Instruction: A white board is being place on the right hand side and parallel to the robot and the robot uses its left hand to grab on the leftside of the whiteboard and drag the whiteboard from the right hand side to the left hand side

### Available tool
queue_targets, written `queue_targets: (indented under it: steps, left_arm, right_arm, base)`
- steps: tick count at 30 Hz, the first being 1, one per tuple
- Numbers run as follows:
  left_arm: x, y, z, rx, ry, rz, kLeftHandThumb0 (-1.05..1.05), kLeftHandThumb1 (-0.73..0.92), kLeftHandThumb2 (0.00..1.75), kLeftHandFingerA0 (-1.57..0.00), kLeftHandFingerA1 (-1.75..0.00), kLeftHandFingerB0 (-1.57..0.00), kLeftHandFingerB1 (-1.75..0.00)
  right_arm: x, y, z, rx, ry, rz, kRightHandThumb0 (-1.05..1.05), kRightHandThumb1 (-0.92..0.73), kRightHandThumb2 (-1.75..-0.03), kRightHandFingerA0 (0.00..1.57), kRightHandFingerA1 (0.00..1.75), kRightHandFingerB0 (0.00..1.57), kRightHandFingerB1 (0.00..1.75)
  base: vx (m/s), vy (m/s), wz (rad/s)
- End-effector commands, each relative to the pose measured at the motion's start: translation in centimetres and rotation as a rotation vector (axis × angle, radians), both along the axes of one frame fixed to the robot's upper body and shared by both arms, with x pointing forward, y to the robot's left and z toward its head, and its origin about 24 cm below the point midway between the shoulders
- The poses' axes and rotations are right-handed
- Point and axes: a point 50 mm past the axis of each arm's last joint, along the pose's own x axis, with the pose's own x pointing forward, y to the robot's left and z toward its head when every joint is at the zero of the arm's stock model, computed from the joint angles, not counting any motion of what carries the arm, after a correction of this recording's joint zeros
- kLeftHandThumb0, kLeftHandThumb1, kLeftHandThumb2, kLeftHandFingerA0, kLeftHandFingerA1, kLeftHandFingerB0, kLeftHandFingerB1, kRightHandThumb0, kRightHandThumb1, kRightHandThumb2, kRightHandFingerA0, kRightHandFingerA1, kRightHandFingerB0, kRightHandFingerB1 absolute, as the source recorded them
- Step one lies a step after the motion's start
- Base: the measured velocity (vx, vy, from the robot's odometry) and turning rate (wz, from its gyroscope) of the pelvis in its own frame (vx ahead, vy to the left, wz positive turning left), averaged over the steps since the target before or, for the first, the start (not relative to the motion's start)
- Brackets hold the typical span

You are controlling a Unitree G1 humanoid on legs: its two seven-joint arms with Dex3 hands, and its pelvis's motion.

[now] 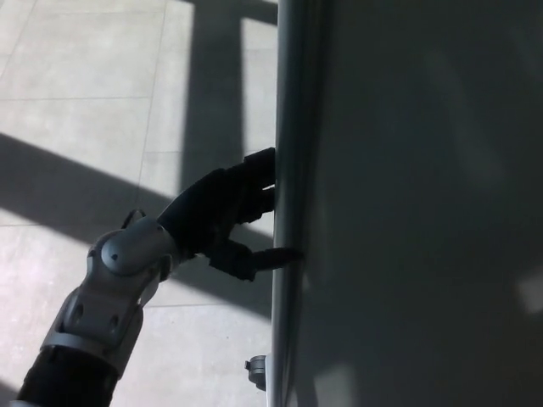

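The whiteboard [424, 203] fills the right half of the head view, its face in shadow, with a grey metal frame edge [288, 85] running top to bottom. My left hand [222, 208] reaches in from the lower left and is open round that left edge. Its two fingers [259, 174] go behind the frame, where their tips are hidden. The thumb [273, 255] lies across the front of the frame. My right hand does not show.
Pale tiled floor [85, 85] with broad bands of shadow lies to the left of the board. A small grey fitting, probably a caster [257, 371], sticks out at the foot of the frame near the bottom edge.
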Motion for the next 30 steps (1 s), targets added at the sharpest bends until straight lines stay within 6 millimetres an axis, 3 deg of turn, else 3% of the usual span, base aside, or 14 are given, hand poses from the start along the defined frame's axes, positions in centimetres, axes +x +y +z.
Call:
queue_targets:
  steps: [1,2,3,4,5,6,7,8,9,10,11,12,13,30]
  left_arm:
    - [0.7,-0.7,-0.1,0.045,0.04,-0.026,-0.6,0.38,0.76,-0.04,-0.37,-0.03,-0.15]
    - [0.8,-0.8,-0.1,0.047,0.044,-0.025,-0.6,0.38,0.76,-0.04,-0.37,-0.03,-0.15]
    - [1.0,-1.1,-0.1,0.051,0.059,-0.022,-0.6,0.38,0.77,-0.04,-0.37,-0.03,-0.14]
    - [1.2,-1.3,-0.2,0.048,0.073,-0.014,-0.61,0.37,0.7,-0.08,-0.39,-0.02,-0.13]
    - [1.3,-1.4,-0.2,0.042,0.086,-0.007,-0.63,0.38,0.66,-0.1,-0.38,-0.06,-0.13]
    - [1.5,-1.6,-0.4,0.032,0.098,0.002,-0.6,0.37,0.73,-0.13,-0.42,-0.02,-0.16]
    - [1.6,-1.7,-0.5,0.026,0.103,0.006,-0.6,0.37,0.73,-0.13,-0.42,-0.02,-0.16]
    - [1.9,-1.9,-0.6,0.028,0.09,0.017,-0.56,0.47,0.55,-0.29,-0.36,-0.06,-0.22]
    - [1.9,-1.9,-0.7,0.012,0.086,0.034,-0.45,0.47,0.54,-0.53,-0.42,-0.25,-0.29]
    - [2.0,-1.9,-0.9,-0.024,0.066,0.072,-0.35,0.51,0.55,-0.83,-0.5,-0.47,-0.35]
    - [2.0,-1.9,-1.0,-0.044,0.043,0.093,-0.35,0.51,0.55,-0.83,-0.5,-0.47,-0.35]
    - [2.0,-1.9,-1.1,-0.039,-0.025,0.097,-0.39,0.5,0.79,-0.92,-0.67,-0.55,-0.53]
    - [2.0,-1.9,-1.2,-0.043,-0.024,0.126,-0.28,0.62,0.6,-1.06,-0.54,-0.74,-0.44]
    - [1.4,-0.5,-2.4,-0.124,0.042,0.199,-0.16,0.67,0.59,-1.0,-0.8,-0.88,-0.58]
  right_arm:
    - [0.0,-0.1,0.1,0.005,-0.005,0.002,-0.51,-0.73,-0.72,0.5,0.77,0.03,0.61]
    - [0.0,-0.1,0.1,0.005,-0.005,0.003,-0.51,-0.73,-0.72,0.5,0.77,0.03,0.61]
    - [0.0,-0.1,0.1,-0.003,-0.006,0.01,-0.54,-0.6,-0.99,0.52,0.77,0.06,0.59]
    - [0.0,0.0,0.0,-0.004,-0.005,0.01,-0.55,-0.6,-0.99,0.52,0.77,0.06,0.59]
    - [-0.1,0.0,0.0,-0.005,-0.003,0.011,-0.53,-0.73,-0.72,0.5,0.77,0.03,0.62]
    - [-0.1,0.1,0.0,-0.009,-0.001,0.013,-0.56,-0.59,-0.98,0.52,0.77,0.06,0.6]
    - [-0.2,0.1,0.0,-0.012,0.0,0.014,-0.56,-0.59,-0.98,0.52,0.77,0.06,0.6]
    - [-0.2,0.1,-0.1,-0.009,0.001,0.014,-0.58,-0.59,-0.99,0.53,0.77,0.08,0.6]
    - [-0.2,0.1,-0.1,-0.01,0.0,0.013,-0.54,-0.72,-0.72,0.53,0.79,0.05,0.64]
    - [-0.3,0.1,-0.1,-0.01,0.0,0.013,-0.53,-0.71,-0.73,0.54,0.79,0.06,0.63]
    - [-0.3,0.1,-0.1,-0.007,0.0,0.014,-0.53,-0.71,-0.73,0.54,0.79,0.06,0.63]
    - [-0.2,0.0,-0.1,-0.011,0.001,0.019,-0.54,-0.72,-0.73,0.52,0.8,0.06,0.63]
    - [-0.2,0.0,-0.1,-0.012,0.003,0.019,-0.53,-0.72,-0.73,0.52,0.79,0.06,0.64]
    - [-0.4,0.4,-0.2,-0.012,0.01,0.023,-0.52,-0.7,-0.75,0.53,0.81,0.11,0.67]
  base:
    - [0.0,0.0,0.0]
    - [0.0,0.0,0.0]
    - [0.0,0.0,0.0]
    - [0.0,0.0,0.0]
    - [0.0,0.0,0.0]
    - [0.0,0.0,0.0]
    - [0.0,0.0,0.0]
    - [0.0,0.0,0.0]
    - [0.0,0.0,0.0]
    - [0.0,0.0,0.0]
    - [0.0,0.0,0.0]
    - [0.0,0.0,0.0]
    - [0.0,0.0,0.0]
    - [0.0,0.0,0.0]
